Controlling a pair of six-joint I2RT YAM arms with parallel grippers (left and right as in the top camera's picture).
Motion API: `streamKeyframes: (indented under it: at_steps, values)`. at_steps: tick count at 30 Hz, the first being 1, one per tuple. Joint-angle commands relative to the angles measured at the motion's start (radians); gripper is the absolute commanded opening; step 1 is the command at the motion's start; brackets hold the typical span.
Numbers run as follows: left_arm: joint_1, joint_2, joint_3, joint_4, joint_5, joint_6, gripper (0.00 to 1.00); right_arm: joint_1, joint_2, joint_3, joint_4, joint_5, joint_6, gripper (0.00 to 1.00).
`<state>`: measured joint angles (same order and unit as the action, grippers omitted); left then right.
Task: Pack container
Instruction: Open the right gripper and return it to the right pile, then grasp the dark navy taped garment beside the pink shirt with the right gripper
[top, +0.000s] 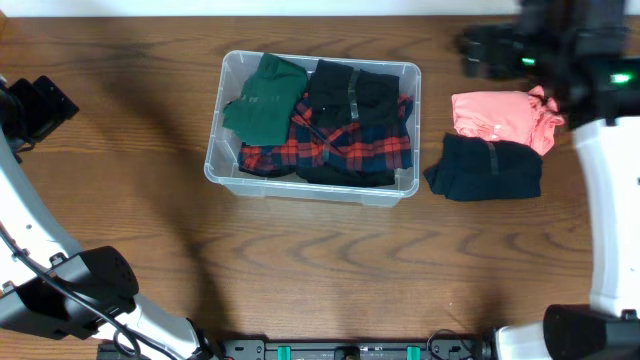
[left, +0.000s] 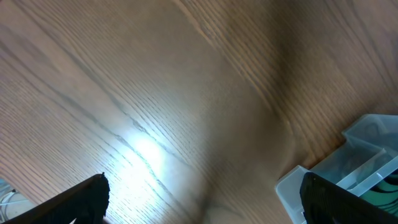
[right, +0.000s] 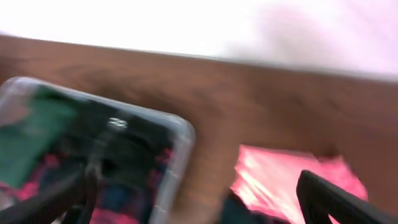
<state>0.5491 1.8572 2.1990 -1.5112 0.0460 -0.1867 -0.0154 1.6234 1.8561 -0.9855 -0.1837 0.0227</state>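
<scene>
The clear plastic container (top: 229, 68) stands mid-table and holds a folded green garment (top: 266, 98), a black garment (top: 350, 95) and a red plaid one (top: 340, 147). Its corner shows in the left wrist view (left: 348, 165) and in the blurred right wrist view (right: 180, 134). A folded pink garment (top: 497, 117) and a dark navy one (top: 487, 168) lie on the table right of it. My left gripper (left: 202, 199) is open and empty over bare wood left of the container. My right gripper (right: 199, 199) is open and empty, high near the pink garment (right: 280, 177).
The left arm's base (top: 70, 295) sits at the front left and the right arm's white link (top: 605, 210) runs down the right edge. Bare wooden table (top: 120, 170) lies left of the container and along the front.
</scene>
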Motion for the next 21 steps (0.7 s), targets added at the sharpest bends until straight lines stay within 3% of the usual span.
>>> streamKeyframes:
  at_steps: [1,9,15,21]
  values:
    - [0.002,0.004,-0.003,-0.002,-0.001,-0.010,0.98,-0.130,0.028,-0.026,-0.057,0.016,0.088,0.95]
    - [0.002,0.004,-0.003,-0.002,-0.001,-0.010,0.98,-0.352,0.041,-0.214,-0.157,0.015,0.159,0.96]
    - [0.002,0.004,-0.003,-0.002,-0.001,-0.010,0.98,-0.391,0.053,-0.463,-0.050,-0.007,-0.034,0.99]
    - [0.002,0.004,-0.003,-0.002,-0.001,-0.010,0.98,-0.400,0.079,-0.573,0.073,-0.005,-0.170,0.99]
